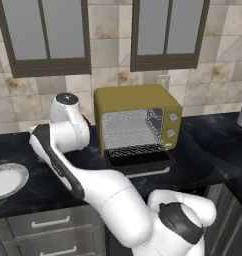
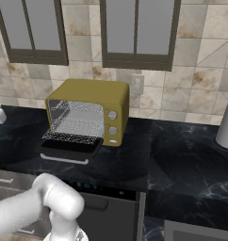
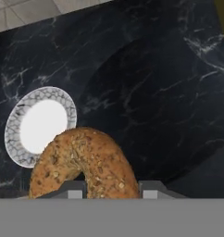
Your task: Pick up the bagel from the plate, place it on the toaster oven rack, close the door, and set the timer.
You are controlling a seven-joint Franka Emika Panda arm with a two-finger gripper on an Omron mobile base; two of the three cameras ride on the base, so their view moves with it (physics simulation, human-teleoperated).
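- Above the black marble counter (image 3: 169,92), the gripper (image 3: 111,190) is closed on the bagel (image 3: 84,164); both fingertips (image 3: 72,190) pinch the ring's right side.
- Bagel is lifted clear of the plate (image 3: 14,120), which lies bare on the counter beyond it.
- Left of the toaster oven (image 1: 135,100), the plate (image 1: 8,180) sits well apart at the counter's edge.
- Door (image 1: 143,162) is folded down flat in front of the oven; the toaster oven rack (image 1: 135,149) spans the shiny cavity, nothing on it.
- Two pale knobs (image 1: 172,125) sit right of the cavity.
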